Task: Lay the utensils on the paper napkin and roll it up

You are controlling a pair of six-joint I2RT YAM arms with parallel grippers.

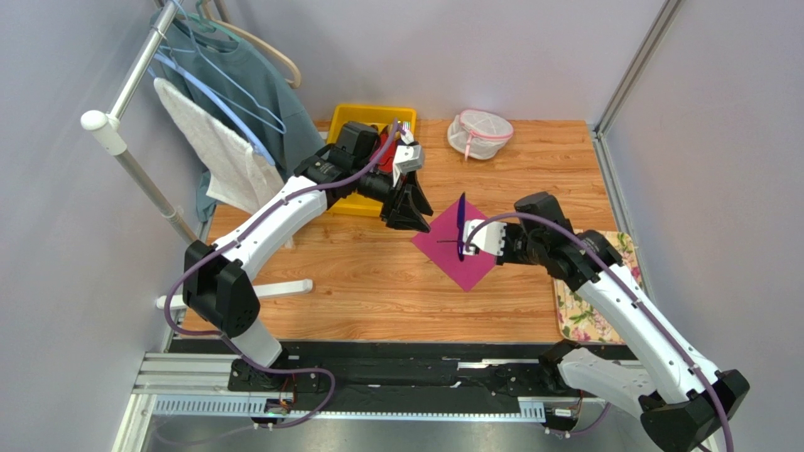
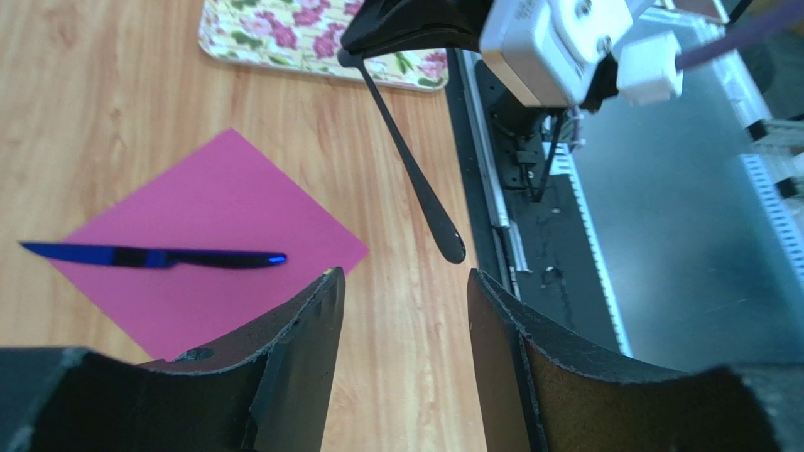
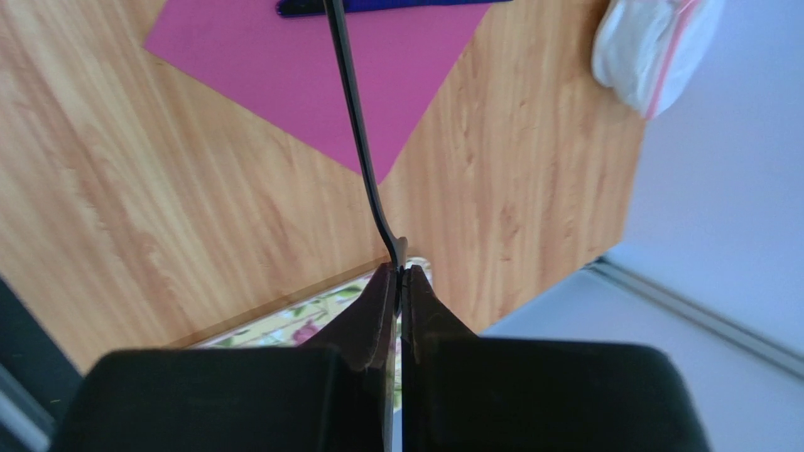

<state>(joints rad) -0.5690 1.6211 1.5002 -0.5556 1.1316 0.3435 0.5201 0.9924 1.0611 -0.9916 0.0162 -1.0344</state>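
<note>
Right wrist view: one utensil pinched, one already on the napkin

Nearest the bases, the floral cloth (image 1: 590, 315) lies at the table's (image 1: 377, 282) right edge. Above it the right gripper (image 3: 397, 273) has its jaws pressed tight on one end of a slim dark utensil (image 3: 357, 122). The rounded free end reaches out over the paper napkin (image 3: 274, 66). Whether it touches the sheet cannot be told. The magenta napkin sits as a diamond on the wood, and a blue-black knife (image 2: 151, 256) lies flat across it. Just beyond the napkin's far-left corner, out of this view, hangs the left gripper (image 2: 406, 282), jaws spread and holding nothing. Farther back is a white mesh pouch (image 1: 479, 134).
</note>
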